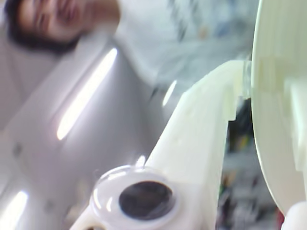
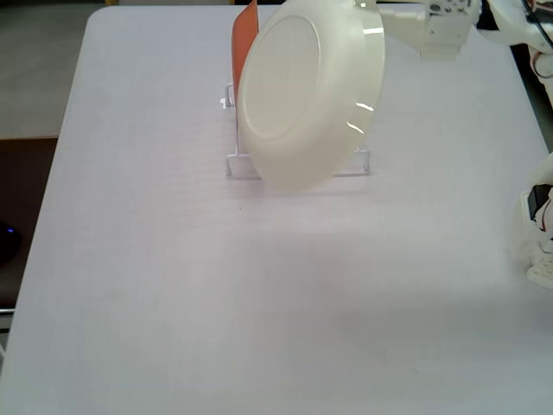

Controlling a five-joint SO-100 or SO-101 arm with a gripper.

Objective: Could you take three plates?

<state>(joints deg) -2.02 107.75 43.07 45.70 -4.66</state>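
In the fixed view the white plate (image 2: 307, 95) hides most of the orange plate (image 2: 244, 33) and of the clear rack (image 2: 232, 164). The gripper's tips are out of frame, past that view's top edge. The wrist view's background is blurred.

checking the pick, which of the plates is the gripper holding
The cream white plate, lifted and tilted with its underside toward the fixed camera, gripped at its upper right rim by the gripper. The orange plate stands behind it in the clear rack.
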